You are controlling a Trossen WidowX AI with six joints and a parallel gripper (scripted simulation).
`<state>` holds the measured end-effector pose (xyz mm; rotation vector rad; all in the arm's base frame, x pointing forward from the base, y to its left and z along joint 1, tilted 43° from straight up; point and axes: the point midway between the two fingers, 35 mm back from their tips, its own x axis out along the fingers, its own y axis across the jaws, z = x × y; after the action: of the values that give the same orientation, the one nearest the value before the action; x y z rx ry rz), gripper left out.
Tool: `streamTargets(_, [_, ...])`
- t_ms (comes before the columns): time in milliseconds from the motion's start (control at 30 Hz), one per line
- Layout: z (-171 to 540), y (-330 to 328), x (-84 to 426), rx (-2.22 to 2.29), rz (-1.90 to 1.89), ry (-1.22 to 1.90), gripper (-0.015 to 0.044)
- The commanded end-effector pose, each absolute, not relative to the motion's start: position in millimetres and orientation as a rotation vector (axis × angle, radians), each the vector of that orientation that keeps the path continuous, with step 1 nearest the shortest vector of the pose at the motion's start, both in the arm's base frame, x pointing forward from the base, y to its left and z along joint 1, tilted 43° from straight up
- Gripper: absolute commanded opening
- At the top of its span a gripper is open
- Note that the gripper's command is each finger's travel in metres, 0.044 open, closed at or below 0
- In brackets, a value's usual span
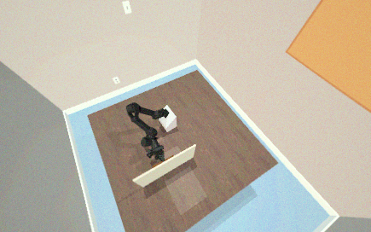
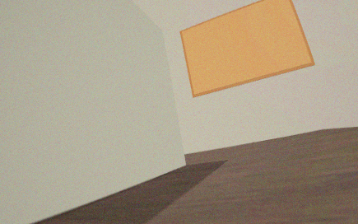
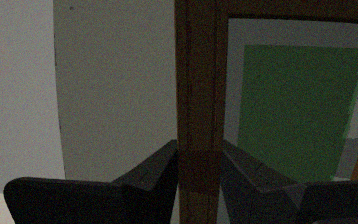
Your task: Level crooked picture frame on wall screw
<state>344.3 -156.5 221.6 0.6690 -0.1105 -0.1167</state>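
Observation:
The picture frame shows in the wrist view as a dark brown upright side bar with part of a top bar, around a grey mat and a green and orange picture. In the top view only a thin orange-brown sliver of it shows behind the panel. My gripper is shut on the side bar, one finger on each side. In the wrist view the side bar stands almost upright and the top bar drops slightly to the right. The screw and the notched strip are hidden. The exterior view shows neither gripper nor frame.
The frame is at the arm's side of the upright pale panel. A white block stands near the arm's base. A large orange panel is on the room wall. A big pale surface fills the left of the exterior view.

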Motion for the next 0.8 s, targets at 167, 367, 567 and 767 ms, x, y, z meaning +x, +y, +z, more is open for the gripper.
streamTargets(167, [221.3,-156.6,344.3,0.668,-0.113,-0.111,0.0])
streamTargets(367, [221.3,-156.6,344.3,0.668,-0.113,-0.111,0.0])
streamTargets(567, [220.8,-157.0,344.3,0.673,-0.112,-0.11,0.0])
streamTargets(767, [220.8,-157.1,344.3,0.71,-0.11,-0.112,0.0])
